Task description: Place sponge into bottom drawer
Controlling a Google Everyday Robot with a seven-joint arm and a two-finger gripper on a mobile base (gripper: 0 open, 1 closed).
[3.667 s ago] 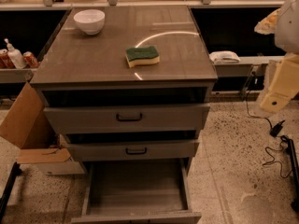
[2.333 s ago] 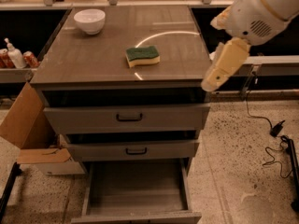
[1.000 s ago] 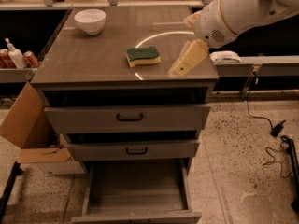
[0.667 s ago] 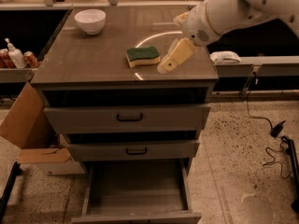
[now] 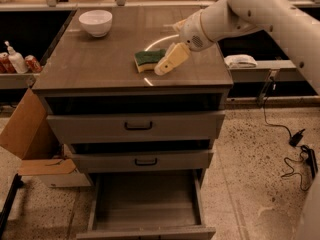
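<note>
sponge: on counter, green side up
hand: at sponge's 3 o'clock, just beside; gripper open
bottom drawer: open

I see my arm as a thick, smooth white tube with a bulbous wrist bearing a greyish round patch. The cream-yellow, wedge-shaped gripper lies at seven o'clock off that wrist.

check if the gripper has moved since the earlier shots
Yes. The gripper has swung left, from past the right edge of the cabinet top to just right of the sponge, which has stayed put.
</note>
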